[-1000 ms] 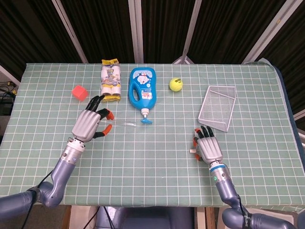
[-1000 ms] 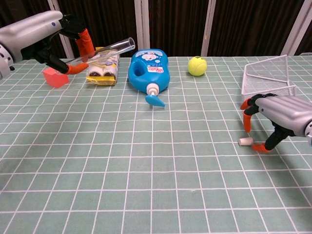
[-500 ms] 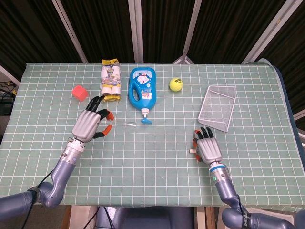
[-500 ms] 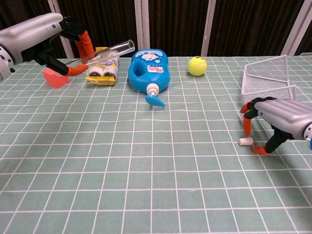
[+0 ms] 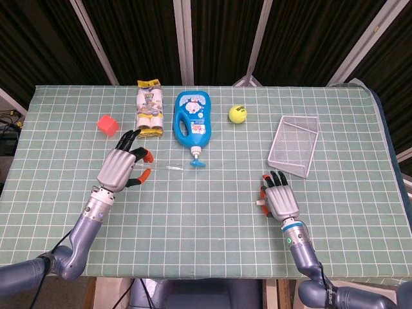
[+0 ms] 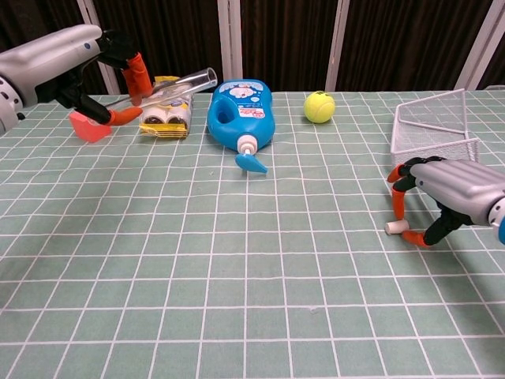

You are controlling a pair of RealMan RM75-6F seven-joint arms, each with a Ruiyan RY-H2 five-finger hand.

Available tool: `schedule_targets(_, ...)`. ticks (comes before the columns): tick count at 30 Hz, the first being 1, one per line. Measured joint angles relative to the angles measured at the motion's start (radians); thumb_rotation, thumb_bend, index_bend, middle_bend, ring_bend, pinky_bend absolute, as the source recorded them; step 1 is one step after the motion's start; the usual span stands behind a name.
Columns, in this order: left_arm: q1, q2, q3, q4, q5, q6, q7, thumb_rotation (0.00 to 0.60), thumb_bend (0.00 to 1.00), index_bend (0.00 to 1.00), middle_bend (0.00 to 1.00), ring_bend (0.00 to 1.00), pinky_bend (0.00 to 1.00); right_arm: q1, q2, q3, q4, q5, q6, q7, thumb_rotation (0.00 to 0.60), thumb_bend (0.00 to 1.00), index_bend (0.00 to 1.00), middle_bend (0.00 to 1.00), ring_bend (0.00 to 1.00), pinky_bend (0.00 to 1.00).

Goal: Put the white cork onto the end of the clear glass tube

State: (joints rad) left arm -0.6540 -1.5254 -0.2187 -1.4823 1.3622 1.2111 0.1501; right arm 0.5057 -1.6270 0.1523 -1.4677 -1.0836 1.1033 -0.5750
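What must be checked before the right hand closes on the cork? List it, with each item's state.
1. Tube held: left hand grips the clear glass tube clear of the table. Ok.
2. Tube's open end free, pointing toward the blue bottle. Ok.
3. Cork reachable: white cork lies on the table by the right hand. Ok.
4. Cork gripped: fingertips bracket it, contact unclear. Cannot tell.
5. Wire basket behind the right hand, near its fingers. Ok, watch it.
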Motion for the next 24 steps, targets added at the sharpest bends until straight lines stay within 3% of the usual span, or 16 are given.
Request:
schedule_targets(9,0.002,0.001,0.002,0.008,0.002,0.0,-0.009,0.6,0.59,0.53,0.51,0.05,0.0,0.007,-0.008,-0.003,0.007,0.019,0.001,-0.017,0.6,0.36,0.53,0.18,0.05,0.04)
schedule_targets(17,0.004,0.005,0.002,0.006,0.002,0.001,-0.015,0.6,0.59,0.53,0.51,0.05,0.0,0.011,-0.014,-0.009,0.005,0.019,0.008,-0.022,0.6,0.46,0.59,0.2,0.05,0.04)
schedule_targets(24,0.008,0.002,0.003,0.001,0.001,0.005,-0.02,0.6,0.59,0.54,0.51,0.05,0.0,0.006,-0.013,-0.015,0.005,0.001,0.025,-0.009,0.6,0.46,0.59,0.2,0.05,0.04)
